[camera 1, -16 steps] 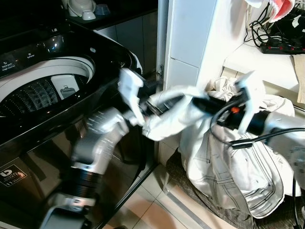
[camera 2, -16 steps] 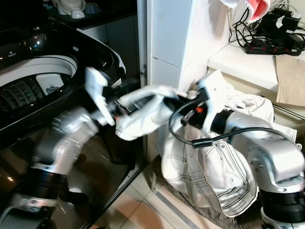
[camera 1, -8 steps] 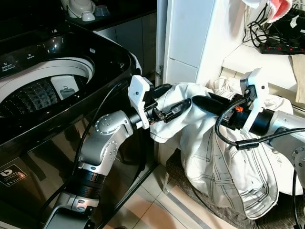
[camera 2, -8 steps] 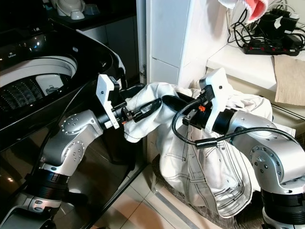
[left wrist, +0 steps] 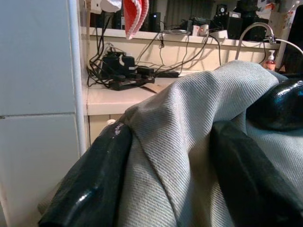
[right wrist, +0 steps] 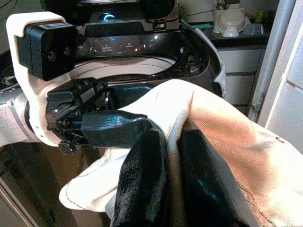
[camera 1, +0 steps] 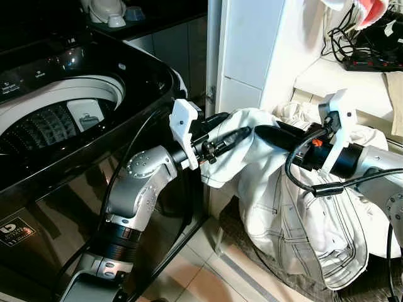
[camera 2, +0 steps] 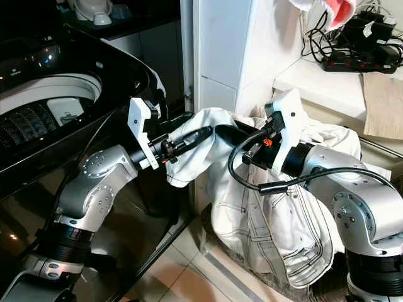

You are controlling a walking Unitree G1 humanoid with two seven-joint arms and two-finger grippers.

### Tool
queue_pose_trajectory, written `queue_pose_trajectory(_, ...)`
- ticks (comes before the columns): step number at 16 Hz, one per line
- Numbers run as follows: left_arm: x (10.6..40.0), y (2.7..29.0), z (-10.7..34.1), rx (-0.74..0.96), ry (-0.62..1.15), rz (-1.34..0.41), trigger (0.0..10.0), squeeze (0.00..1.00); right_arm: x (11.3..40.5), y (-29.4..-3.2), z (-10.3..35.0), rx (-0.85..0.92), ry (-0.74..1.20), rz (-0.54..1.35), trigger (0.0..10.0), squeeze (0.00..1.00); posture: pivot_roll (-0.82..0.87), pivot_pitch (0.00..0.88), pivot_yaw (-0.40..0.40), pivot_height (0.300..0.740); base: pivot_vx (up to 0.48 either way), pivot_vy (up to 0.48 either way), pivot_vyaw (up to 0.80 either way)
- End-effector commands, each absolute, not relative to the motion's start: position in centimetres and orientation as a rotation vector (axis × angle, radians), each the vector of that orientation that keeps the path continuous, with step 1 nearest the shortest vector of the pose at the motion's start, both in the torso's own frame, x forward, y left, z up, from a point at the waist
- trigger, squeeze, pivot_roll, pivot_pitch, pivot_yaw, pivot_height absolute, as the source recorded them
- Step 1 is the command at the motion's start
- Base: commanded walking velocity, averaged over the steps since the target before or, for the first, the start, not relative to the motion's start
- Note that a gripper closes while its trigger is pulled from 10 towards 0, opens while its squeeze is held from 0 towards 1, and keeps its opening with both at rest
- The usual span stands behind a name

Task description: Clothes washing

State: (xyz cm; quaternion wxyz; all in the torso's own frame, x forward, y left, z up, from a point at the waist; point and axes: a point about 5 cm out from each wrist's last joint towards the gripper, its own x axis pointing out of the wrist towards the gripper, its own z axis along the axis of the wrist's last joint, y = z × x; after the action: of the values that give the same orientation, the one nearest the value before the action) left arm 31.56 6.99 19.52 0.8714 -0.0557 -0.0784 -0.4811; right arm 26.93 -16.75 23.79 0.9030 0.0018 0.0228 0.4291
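Note:
A white garment [camera 1: 296, 207] with dark stitching hangs in a heap between the black top-loading washing machine [camera 1: 69, 145] and the white cabinet. My left gripper [camera 1: 239, 134] reaches out from the washer side and is open around a raised fold of the cloth. In the left wrist view the fabric [left wrist: 189, 142] bulges between its two black fingers [left wrist: 90, 184]. My right gripper [camera 1: 263, 133] comes from the right, tip to tip with the left one. It is shut on the same fold, its fingers [right wrist: 147, 179] pressed close on the cloth. The washer's drum opening [camera 1: 56, 107] stands open on the left.
A white cabinet wall [camera 1: 252, 50] stands right behind the garment. A shelf to the right carries a power strip and tangled cables [camera 1: 371, 60]. Pale floor tiles [camera 1: 201, 270] lie below, beside the washer's glossy front. White containers [camera 1: 107, 11] sit on the dark counter behind the washer.
The blurred view of a second ago has steadied. My left gripper has barely moved. Only the right gripper has hold of the garment.

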Motion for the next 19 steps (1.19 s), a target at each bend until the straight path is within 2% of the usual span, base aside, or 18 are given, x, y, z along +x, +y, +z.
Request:
queue_pose_trajectory(1, 32.0, 7.4, 19.3, -0.100, -0.145, -0.974, 0.0, 0.00, 26.6, -16.4, 24.9, -0.004, -0.013, 0.916, 0.0, 0.00, -0.07, 0.000, 0.030, 0.740, 0.000, 0.000, 0.00)
queue_pose_trajectory(16, 32.5, 8.1, 19.2, -0.086, -0.140, -0.942, 0.0, 0.00, 26.9, -16.4, 24.8, -0.029, -0.019, 0.885, 0.1, 0.00, -0.07, 0.000, 0.033, 0.740, 0.000, 0.000, 0.00)
queue_pose_trajectory(17, 32.5, 8.2, 19.2, -0.084, -0.141, -0.935, 0.0, 0.00, 27.0, -16.5, 24.8, -0.038, -0.025, 0.874, 2.9, 0.00, -0.07, 0.000, 0.033, 0.740, 0.000, 0.000, 0.00)
queue_pose_trajectory(18, 32.6, 8.4, 19.3, -0.081, -0.150, -0.919, 0.0, 0.00, 27.1, -16.5, 24.8, -0.040, -0.026, 0.859, 10.0, 0.32, -0.07, 0.000, 0.035, 0.740, 0.000, 0.000, 0.00)
queue_pose_trajectory(19, 32.8, 8.6, 19.6, -0.090, -0.166, -0.900, 0.0, 0.00, 27.1, -16.5, 24.8, -0.010, -0.021, 0.871, 10.0, 1.00, -0.07, 0.000, 0.036, 0.740, 0.000, 0.000, 0.00)
